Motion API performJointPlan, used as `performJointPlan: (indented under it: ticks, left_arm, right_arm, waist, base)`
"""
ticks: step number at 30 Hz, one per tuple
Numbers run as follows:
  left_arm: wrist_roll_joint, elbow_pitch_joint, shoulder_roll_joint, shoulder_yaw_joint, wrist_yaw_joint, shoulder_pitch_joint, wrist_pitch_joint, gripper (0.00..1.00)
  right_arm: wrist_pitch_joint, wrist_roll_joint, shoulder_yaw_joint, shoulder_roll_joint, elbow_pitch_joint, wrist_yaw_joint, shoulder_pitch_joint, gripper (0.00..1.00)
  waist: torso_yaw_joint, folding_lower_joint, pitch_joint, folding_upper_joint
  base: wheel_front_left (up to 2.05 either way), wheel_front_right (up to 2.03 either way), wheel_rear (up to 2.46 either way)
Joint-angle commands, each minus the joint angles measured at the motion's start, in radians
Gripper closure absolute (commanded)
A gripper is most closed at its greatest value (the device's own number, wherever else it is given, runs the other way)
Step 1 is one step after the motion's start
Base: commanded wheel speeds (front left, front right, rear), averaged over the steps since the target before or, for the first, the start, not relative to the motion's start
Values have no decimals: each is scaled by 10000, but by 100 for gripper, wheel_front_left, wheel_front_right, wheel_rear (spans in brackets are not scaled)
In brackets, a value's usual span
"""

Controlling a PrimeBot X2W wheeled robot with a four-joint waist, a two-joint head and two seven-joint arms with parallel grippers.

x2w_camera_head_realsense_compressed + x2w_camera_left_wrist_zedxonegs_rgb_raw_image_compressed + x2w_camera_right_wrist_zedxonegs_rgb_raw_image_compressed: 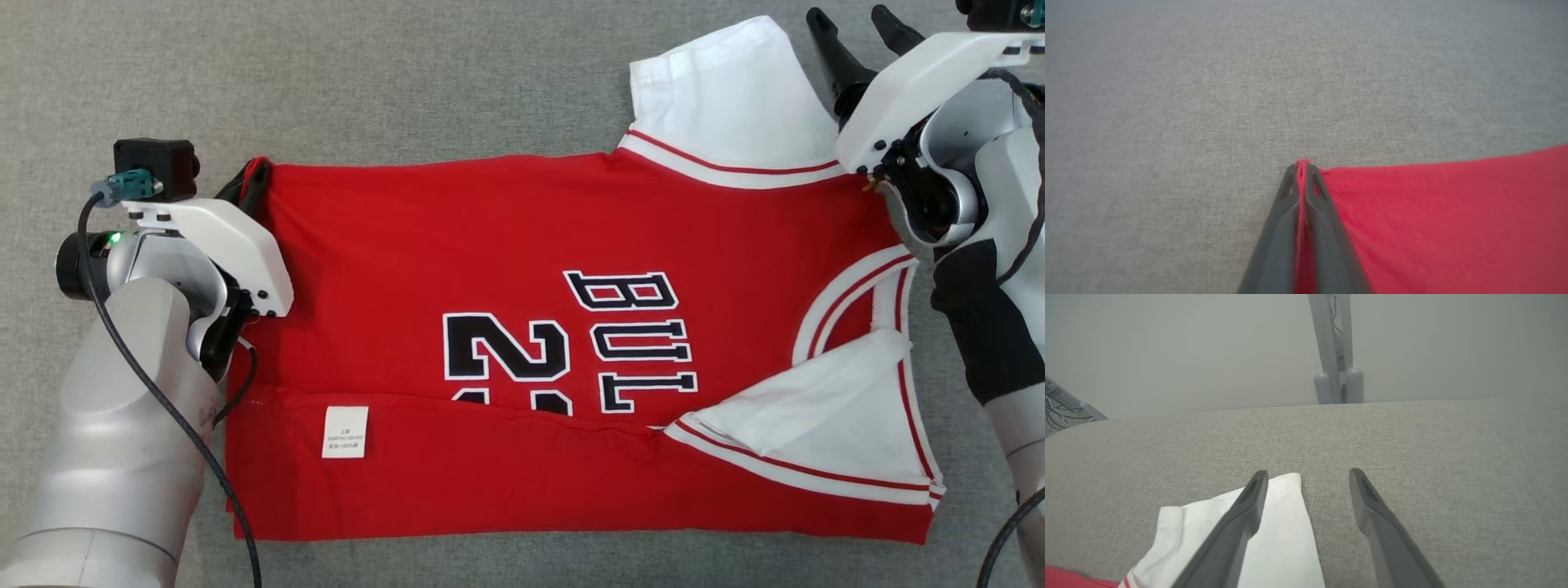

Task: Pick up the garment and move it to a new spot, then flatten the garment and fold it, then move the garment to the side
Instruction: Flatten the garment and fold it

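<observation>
Left wrist view: our left fingers [1286, 212] clamp a corner of the jersey [1433, 220]. Our right fingers [1241, 514], apart over the sleeve [1286, 547], should pinch it before we lift.

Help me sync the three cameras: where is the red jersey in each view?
Head view: the jersey is spread across the middle.
Left wrist view: its red cloth is at lower right, with its corner pinched in the shut left gripper.
Right wrist view: its white sleeve is at lower left, by the open right gripper.
Shared landmark: the grey fabric surface under it.
</observation>
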Motion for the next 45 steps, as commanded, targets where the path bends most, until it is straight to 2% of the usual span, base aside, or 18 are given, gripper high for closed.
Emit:
performJointPlan:
  ticks: [1, 16, 25, 26, 27, 28, 45]
  left_arm:
    - [-23, 167, -23, -106, 15, 48, 89, 100]
    - [-261, 423, -440, -607, 2, -444, -54, 100]
    - [-387, 637, -482, -859, -12, -603, -235, 100]
    - [-409, 662, -485, -887, -13, -627, -254, 100]
    - [-433, 721, -485, -939, -15, -668, -285, 100]
    - [-455, 747, -483, -966, -16, -680, -309, 100]
    - [-777, 1127, -284, -1200, -21, -889, -991, 100]
  right_arm:
    - [-20, 116, 83, -63, 270, 6, -281, 0]
    - [-35, 479, 1452, -407, 2370, 7, -1881, 0]
    - [-9, 800, 2066, -353, 2845, 5, -2111, 0]
    - [24, 844, 2142, -357, 2878, 5, -2137, 8]
    - [98, 932, 2338, -363, 2927, 7, -2159, 68]
    - [91, 992, 2404, -378, 2939, 5, -2152, 100]
    - [-679, 2054, 3370, -720, 2620, 3, -2098, 100]
  waist:
    - [231, 0, 219, 0]
    - [857, 0, 767, 0]
    - [915, 0, 849, 0]
    - [915, 0, 857, 0]
    - [910, 0, 874, 0]
    - [906, 0, 879, 0]
    - [757, 0, 696, 0]
  base:
    - [0, 0, 0]
    - [0, 0, 0]
    - [0, 0, 0]
    - [0, 0, 0]
    - [0, 0, 0]
    - [0, 0, 0]
    - [0, 0, 0]
